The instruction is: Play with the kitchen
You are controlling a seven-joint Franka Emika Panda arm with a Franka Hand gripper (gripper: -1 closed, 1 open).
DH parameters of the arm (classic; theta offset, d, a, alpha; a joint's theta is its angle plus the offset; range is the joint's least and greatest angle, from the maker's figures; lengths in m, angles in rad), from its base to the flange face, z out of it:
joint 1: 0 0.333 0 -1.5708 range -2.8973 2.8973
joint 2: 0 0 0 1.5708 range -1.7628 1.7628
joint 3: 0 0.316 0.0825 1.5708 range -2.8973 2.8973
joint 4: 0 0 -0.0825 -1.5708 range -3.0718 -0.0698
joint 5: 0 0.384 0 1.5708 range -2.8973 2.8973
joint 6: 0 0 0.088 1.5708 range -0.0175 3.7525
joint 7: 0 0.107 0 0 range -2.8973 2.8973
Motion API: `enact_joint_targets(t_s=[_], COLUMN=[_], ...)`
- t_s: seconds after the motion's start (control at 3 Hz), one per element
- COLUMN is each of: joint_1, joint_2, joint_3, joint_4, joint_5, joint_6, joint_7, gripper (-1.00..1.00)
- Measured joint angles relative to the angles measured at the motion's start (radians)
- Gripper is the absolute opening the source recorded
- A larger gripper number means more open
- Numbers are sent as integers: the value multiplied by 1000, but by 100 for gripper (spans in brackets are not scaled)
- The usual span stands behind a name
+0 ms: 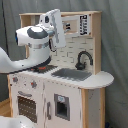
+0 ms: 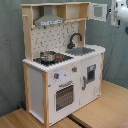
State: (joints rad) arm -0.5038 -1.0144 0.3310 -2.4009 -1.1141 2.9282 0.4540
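Observation:
The toy kitchen (image 1: pixel 75 92) is white and light wood, and it shows in both exterior views. A black faucet (image 1: pixel 84 59) curves over the grey sink (image 1: pixel 70 74) in front of the dotted backboard (image 1: pixel 75 47). My white arm (image 1: pixel 36 42) rises in front of the kitchen's left half and hides most of the hob. My gripper (image 1: pixel 60 43) is up by the upper shelf, above the counter and apart from it. In the second exterior view only a white piece of the arm (image 2: pixel 120 13) shows, by the upper cabinet door (image 2: pixel 98 11). A small metal pot (image 2: pixel 47 56) sits on the hob (image 2: pixel 56 59).
The grey hood (image 2: pixel 49 20) hangs over the hob. The oven door (image 2: pixel 64 95) and two knobs (image 2: pixel 56 76) face front. The kitchen stands on a wooden floor (image 2: pixel 100 112) against a grey curtain (image 1: pixel 115 45). The rounded counter end (image 1: pixel 102 77) juts out beside the sink.

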Motion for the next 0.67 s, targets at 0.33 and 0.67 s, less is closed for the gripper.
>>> enact_joint_targets(t_s=[0.33, 0.67], joint_1=[-25, -48], joint_2=[44, 100], joint_3=[75, 137], joint_4=[49, 116], joint_5=[1, 1], joint_6=[2, 2], joint_7=[30, 39], gripper=[-100, -100])
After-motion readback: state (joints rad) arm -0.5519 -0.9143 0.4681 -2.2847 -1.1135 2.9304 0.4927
